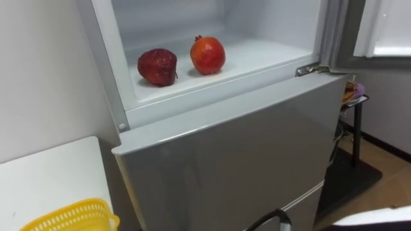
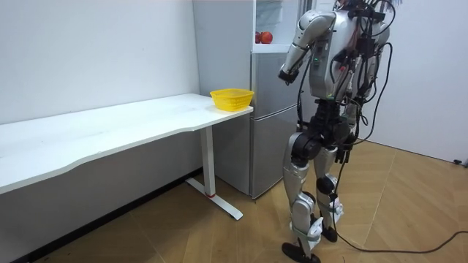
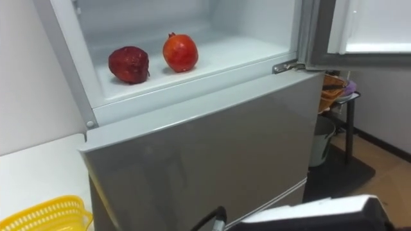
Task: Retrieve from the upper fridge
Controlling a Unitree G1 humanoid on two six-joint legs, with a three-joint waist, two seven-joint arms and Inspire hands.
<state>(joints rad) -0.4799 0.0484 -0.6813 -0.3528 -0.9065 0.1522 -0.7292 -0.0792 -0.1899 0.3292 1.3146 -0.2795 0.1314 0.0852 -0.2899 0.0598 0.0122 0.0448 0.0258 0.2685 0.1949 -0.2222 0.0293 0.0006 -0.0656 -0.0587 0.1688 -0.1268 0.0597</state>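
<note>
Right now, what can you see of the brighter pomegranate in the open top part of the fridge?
The pomegranate is round, with glossy orange-red skin and a small crown stub poking up at its top left. It looks whole and unmarked. It rests on the white floor of the open upper fridge compartment. A darker red fruit lies just to its left, with a narrow gap between them. Only the compartment floor touches it.
</note>
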